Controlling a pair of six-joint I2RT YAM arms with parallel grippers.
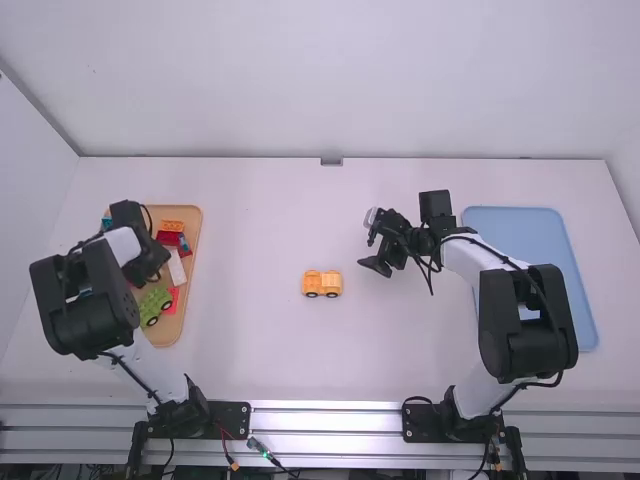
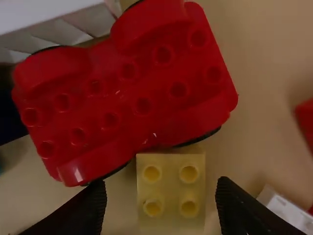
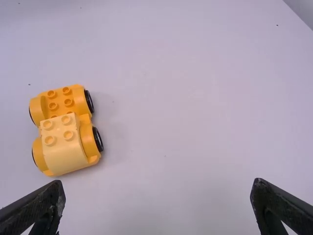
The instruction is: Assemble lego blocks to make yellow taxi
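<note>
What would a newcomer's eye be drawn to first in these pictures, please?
Probably the yellow toy car, standing near the middle of the white table with a paler block on one end. Next, the red car base on the tan tray by the left arm, beside a yellow block between the left gripper's open fingers.

The left arm [image 1: 85, 305] leans toward 11 o'clock, left tool [image 1: 150, 262] pointing down, fingers [image 2: 239, 210] apart; the right arm [image 1: 525, 325] bends toward 11, right tool [image 1: 366, 252] facing 9, spread wide
</note>
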